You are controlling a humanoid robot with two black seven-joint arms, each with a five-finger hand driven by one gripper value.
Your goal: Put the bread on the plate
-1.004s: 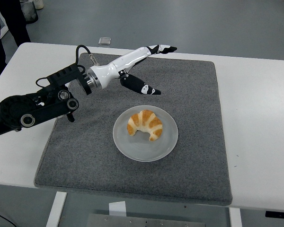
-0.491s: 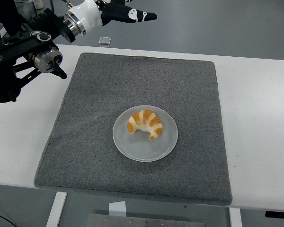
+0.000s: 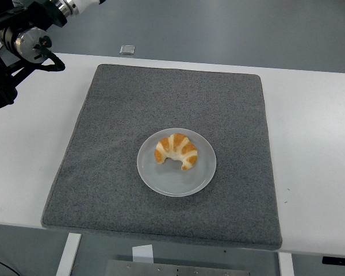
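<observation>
Retreating left arm (image 3: 23, 40) now top-left, hand cropped, grip untellable; bread (image 3: 176, 152) on plate (image 3: 161, 178).

- Bread (image 3: 176, 152) lies on the plate (image 3: 176, 179), mid-mat (image 3: 132, 103).
- Mat covers the white table (image 3: 316, 144).
- Left arm (image 3: 23, 40) at the top left corner, hand cut off.

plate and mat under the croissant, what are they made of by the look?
Round pale grey plate: looks like matte plastic or frosted glass, since it has a soft even sheen and no hard glare; can't tell which. Dark grey square mat: felt or short-pile fabric, going by its speckled fuzzy texture and soft edges. It lies flat on the smooth white table.
</observation>
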